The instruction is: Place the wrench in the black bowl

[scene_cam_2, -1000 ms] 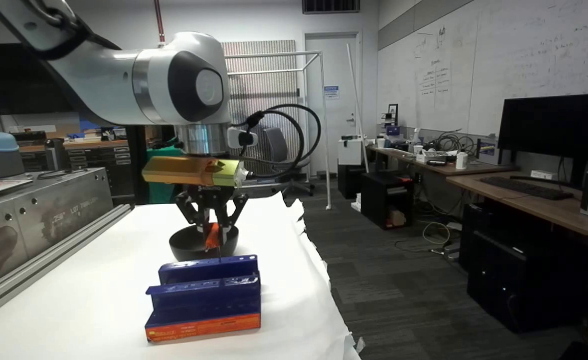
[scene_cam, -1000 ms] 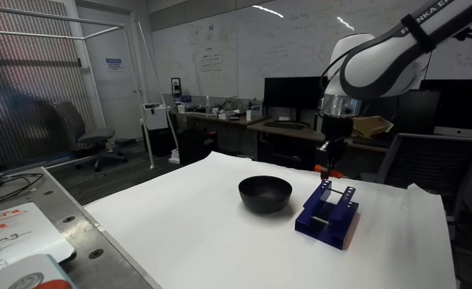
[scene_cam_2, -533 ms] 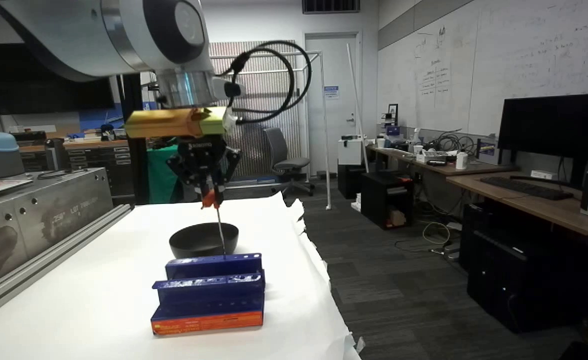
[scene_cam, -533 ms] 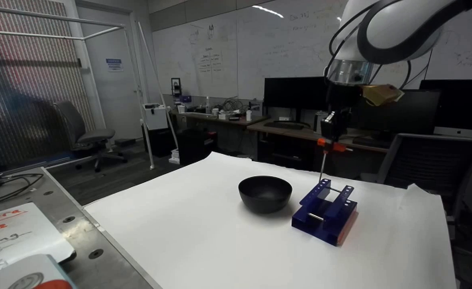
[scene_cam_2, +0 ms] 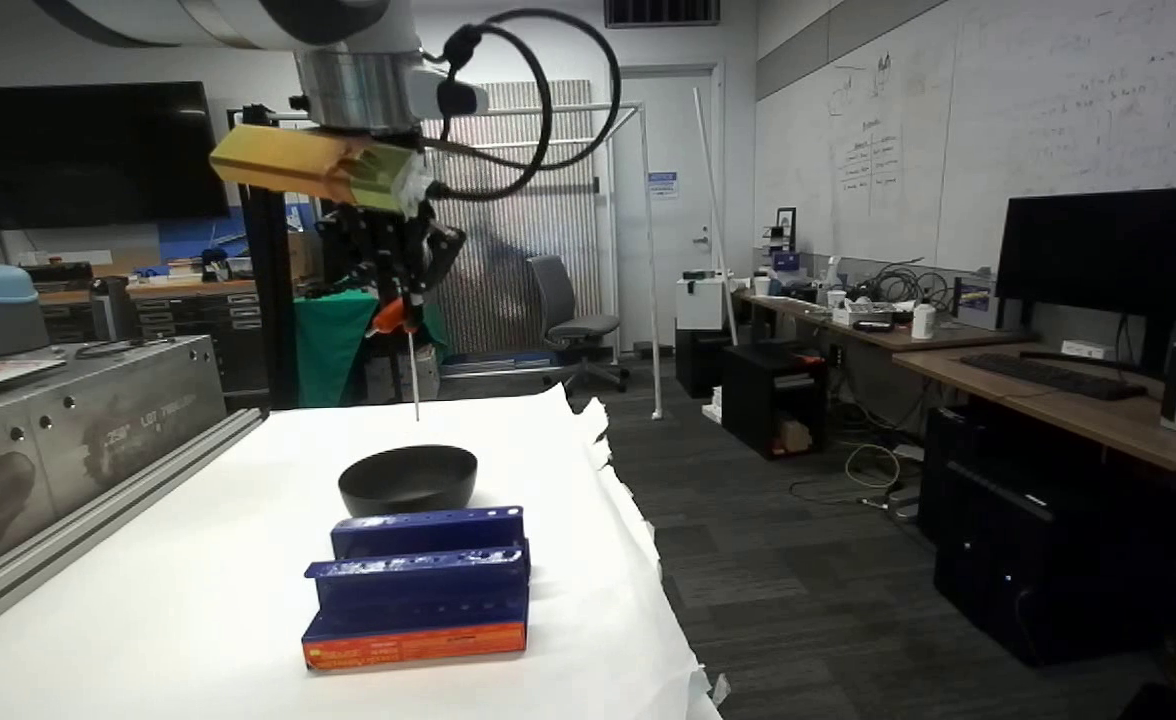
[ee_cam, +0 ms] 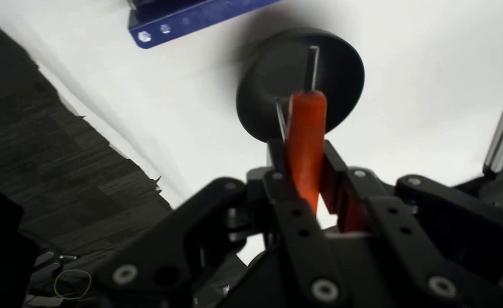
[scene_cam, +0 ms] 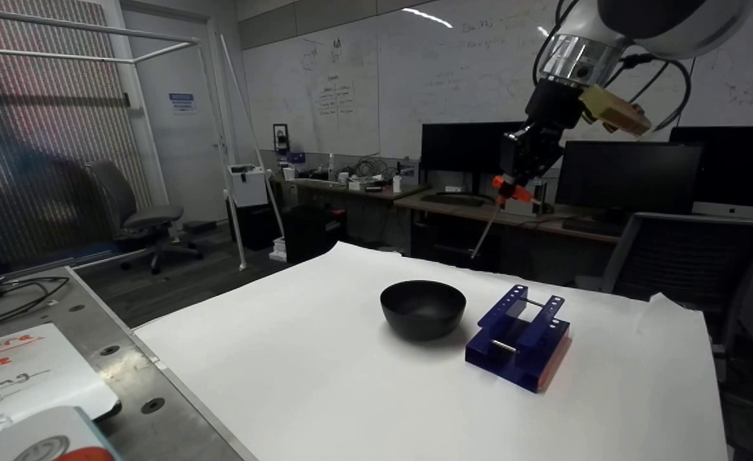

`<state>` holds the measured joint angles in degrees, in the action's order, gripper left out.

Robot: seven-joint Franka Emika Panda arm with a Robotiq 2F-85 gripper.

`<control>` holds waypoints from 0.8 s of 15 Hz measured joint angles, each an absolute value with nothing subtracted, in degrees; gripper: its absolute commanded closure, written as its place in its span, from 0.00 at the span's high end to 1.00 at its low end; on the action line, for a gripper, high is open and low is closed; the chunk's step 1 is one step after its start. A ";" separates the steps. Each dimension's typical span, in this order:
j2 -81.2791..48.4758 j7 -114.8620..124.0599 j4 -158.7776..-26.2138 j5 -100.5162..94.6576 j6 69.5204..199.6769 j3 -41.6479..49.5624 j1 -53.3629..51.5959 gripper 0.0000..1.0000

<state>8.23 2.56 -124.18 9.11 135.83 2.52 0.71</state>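
Observation:
The wrench has an orange-red handle [scene_cam: 511, 189] and a thin metal shaft, and it also shows in an exterior view [scene_cam_2: 390, 317] and in the wrist view [ee_cam: 307, 124]. My gripper [scene_cam: 508, 187] is shut on the handle, with the fingers on both sides of it, and holds it well above the table; it also shows in an exterior view [scene_cam_2: 404, 298] and in the wrist view [ee_cam: 305, 160]. The shaft points down at a tilt. The black bowl [scene_cam: 418, 328] stands upright on the white sheet, below the held tool; it also shows in an exterior view [scene_cam_2: 403, 490] and in the wrist view [ee_cam: 347, 81].
A dark blue rack [scene_cam: 517, 358] with holed rails stands right beside the bowl, and also shows in an exterior view [scene_cam_2: 418, 600] and in the wrist view [ee_cam: 208, 17]. A metal block [scene_cam_2: 88, 430] lines one table side. The white sheet [scene_cam: 299, 371] covers the table.
My gripper has risen from the rack and tilted, carrying the wrench. The shaft has come out of the rack's rail and hangs free. The rack has shifted slightly; the bowl has not moved.

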 measured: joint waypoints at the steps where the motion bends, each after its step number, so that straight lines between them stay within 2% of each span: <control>1: 7.23 2.43 -124.65 12.05 137.98 2.52 0.67 0.05; 7: -3.32 -3.38 -125.16 28.29 147.54 1.25 -0.29 0.05; 12: -11.25 -8.52 -122.25 36.87 149.06 -0.84 0.49 0.05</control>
<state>-11.25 -8.52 -122.25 36.87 149.06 -0.84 0.49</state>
